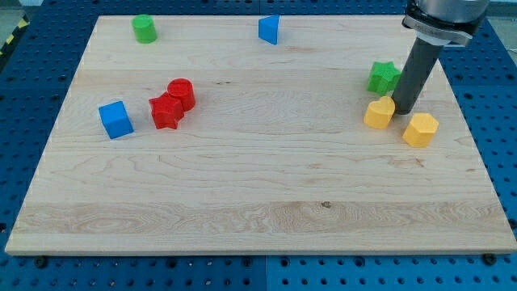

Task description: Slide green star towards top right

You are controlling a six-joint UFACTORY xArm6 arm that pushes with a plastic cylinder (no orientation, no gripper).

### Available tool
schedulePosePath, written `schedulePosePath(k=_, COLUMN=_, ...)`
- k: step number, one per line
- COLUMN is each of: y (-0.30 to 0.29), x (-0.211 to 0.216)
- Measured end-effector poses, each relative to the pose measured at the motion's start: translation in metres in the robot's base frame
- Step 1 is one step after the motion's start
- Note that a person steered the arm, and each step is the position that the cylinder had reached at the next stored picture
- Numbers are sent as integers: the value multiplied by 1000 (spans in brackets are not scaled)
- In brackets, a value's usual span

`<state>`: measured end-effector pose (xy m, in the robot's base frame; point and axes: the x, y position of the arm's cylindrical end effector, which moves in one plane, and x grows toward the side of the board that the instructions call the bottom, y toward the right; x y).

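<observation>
The green star (pixel 384 77) sits far right on the wooden board (pixel 242 194). My tip (pixel 401 109), a plain rod with no jaws, rests just near-right of it, between the yellow heart (pixel 379 112) and yellow hexagon (pixel 420 129)

Arm end enters at view's top right: round grey metallic collar (pixel 442 20), lighter silvery rim along lower edge. Below it, straight dark rod (pixel 418 73), charcoal, smooth, matte, plain cylinder. My tip (pixel 403 110) blunt, flat-ended, same dark colour. No markings seen.
</observation>
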<state>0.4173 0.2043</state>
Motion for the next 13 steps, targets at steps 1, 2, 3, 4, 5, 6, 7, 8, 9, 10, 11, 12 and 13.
schedulePosePath(k=1, y=-10, x=-27)
schedulePosePath(k=2, y=-7, x=-36)
schedulePosePath(k=3, y=-2, x=-44)
schedulePosePath(k=4, y=-6, x=-53)
schedulePosePath(k=5, y=-22, x=-38)
schedulePosePath(k=6, y=-23, x=-54)
schedulePosePath(k=7, y=-14, x=-74)
schedulePosePath(k=8, y=-15, x=-74)
schedulePosePath(k=9, y=-44, x=-63)
schedulePosePath(k=10, y=-40, x=-95)
schedulePosePath(k=11, y=-14, x=-115)
schedulePosePath(k=12, y=-6, x=-115)
schedulePosePath(k=13, y=1, x=-134)
